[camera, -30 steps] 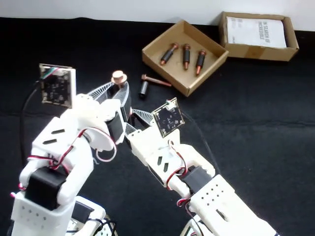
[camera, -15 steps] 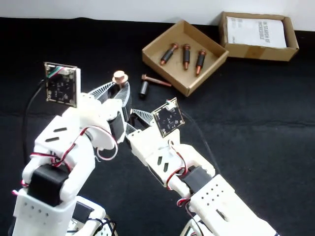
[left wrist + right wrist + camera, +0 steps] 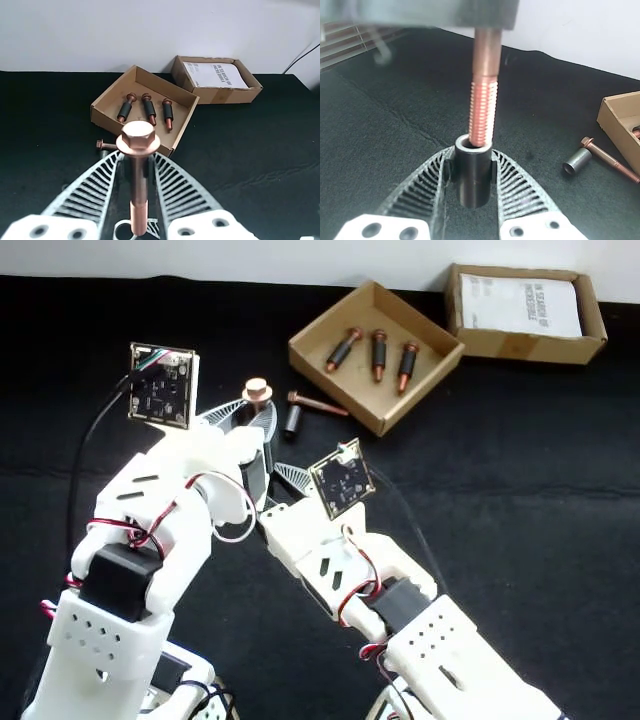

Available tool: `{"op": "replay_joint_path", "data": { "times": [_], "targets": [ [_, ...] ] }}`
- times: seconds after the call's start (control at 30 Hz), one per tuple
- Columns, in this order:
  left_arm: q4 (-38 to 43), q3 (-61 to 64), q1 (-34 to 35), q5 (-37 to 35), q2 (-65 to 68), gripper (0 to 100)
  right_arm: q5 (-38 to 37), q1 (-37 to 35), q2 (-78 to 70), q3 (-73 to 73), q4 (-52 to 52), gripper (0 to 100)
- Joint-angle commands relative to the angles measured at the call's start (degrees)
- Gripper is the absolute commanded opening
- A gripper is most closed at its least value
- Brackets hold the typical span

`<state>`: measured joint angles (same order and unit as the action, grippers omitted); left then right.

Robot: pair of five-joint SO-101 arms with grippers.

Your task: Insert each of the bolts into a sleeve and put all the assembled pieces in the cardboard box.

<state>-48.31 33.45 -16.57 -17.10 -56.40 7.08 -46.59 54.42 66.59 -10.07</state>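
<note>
While three sleeved bolts [image 3: 379, 355] lie in the cardboard box [image 3: 390, 312], left fingers [image 3: 90, 190] gripping a bolt [image 3: 138, 165], right fingers [image 3: 417, 200] a sleeve [image 3: 474, 172].

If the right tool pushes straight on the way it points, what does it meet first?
The bolt: its threaded tip sits in the mouth of the sleeve that the right tool holds. Beyond that, probably the left tool gripping the bolt, though depth is unclear.
</note>
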Motion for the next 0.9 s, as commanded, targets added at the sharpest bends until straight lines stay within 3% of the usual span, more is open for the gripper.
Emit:
{"op": "replay_joint_path", "data": {
  "times": [0.0,0.53,0.87],
  "targets": [
    [1.2,-0.2,2.6,0.4,0.1,1,-0.8,0.0,0.6,-0.9,1.2,0.7],
    [4.5,4.5,4.3,0.3,0.1,1,-3.4,0.0,0.6,-0.9,1.2,0.7],
    [4.3,4.1,0.7,0.0,-0.2,1,-3.4,0.0,0.6,-0.9,1.2,0.7]
  ]
}}
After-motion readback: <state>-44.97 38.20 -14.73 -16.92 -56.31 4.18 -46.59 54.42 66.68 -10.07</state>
